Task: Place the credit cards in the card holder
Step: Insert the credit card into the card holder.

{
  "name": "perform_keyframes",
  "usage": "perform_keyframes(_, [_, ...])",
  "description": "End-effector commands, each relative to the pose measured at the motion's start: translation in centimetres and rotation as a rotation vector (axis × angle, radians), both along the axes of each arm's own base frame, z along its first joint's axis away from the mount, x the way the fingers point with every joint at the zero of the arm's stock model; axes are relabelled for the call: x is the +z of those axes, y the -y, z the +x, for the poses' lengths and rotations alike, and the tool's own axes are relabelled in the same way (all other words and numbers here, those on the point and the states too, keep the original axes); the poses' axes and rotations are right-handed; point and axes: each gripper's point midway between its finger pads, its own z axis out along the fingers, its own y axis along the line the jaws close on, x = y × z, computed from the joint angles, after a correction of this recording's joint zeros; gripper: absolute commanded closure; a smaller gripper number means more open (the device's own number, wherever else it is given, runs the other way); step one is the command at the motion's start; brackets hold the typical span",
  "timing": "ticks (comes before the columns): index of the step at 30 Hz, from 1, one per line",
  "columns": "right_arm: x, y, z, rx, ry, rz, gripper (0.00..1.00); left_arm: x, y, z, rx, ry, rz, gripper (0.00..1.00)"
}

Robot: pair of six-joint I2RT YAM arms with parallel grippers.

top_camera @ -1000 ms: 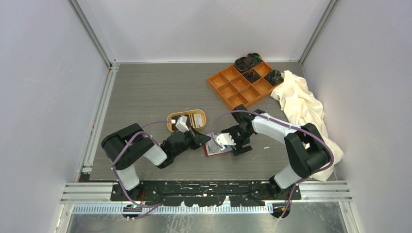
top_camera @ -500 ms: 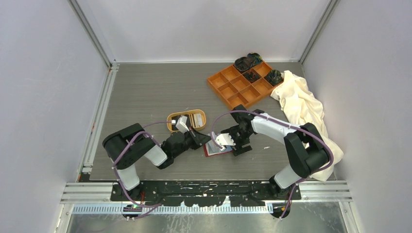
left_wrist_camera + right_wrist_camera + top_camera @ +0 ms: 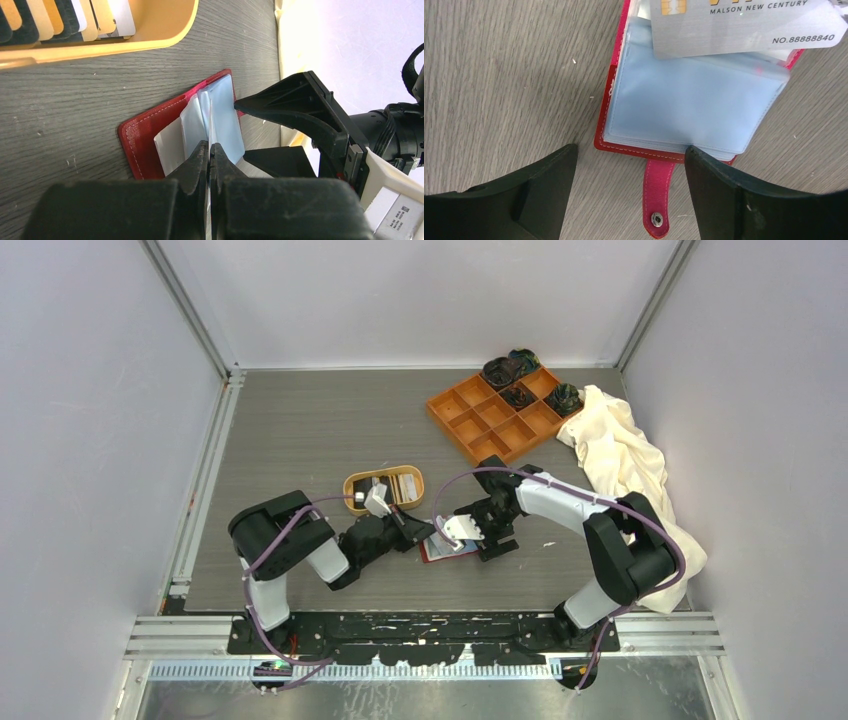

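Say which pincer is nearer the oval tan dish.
Left. Left pincer is near-right of the oval tan dish; right pincer is farther right, across the red card holder.

Left gripper [image 3: 209, 150], clamped on a credit card [image 3: 734, 25], points to 3 o'clock; right gripper [image 3: 629, 152], spread wide, points to 9 o'clock.

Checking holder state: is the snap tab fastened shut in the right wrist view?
No, the card holder lies open, blue sleeves exposed, its snap tab sticking out unfastened.

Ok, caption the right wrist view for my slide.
Open right end effector above the opened red card holder, silver credit card at its far edge.
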Motion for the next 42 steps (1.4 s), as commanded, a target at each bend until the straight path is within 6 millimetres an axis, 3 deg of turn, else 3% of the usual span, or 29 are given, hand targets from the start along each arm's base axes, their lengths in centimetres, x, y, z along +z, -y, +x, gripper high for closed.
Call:
perform_keyframes(1, [0.5, -0.4, 0.2, 0.013, 0.003, 0.002, 0.17, 1.2, 0.4, 0.5, 0.017, 0.045, -0.028, 1.00])
perform_keyframes(17, [0.5, -0.5, 0.1, 0.017, -0.001, -0.001, 0.17, 0.6, 2.1, -0.2, -0.016, 0.021, -0.017, 1.00])
perform_keyframes(28, [0.6, -0.6, 0.0, 0.023, -0.001, -0.002, 0.17, -2.1, 0.6, -0.9, 0.049, -0.106, 0.078, 1.00])
perform_keyframes(42, [0.7, -0.8, -0.1, 0.031, 0.002, -0.002, 0.17, -2.4, 1.5, -1.0, 0.025, -0.146, 0.103, 1.00])
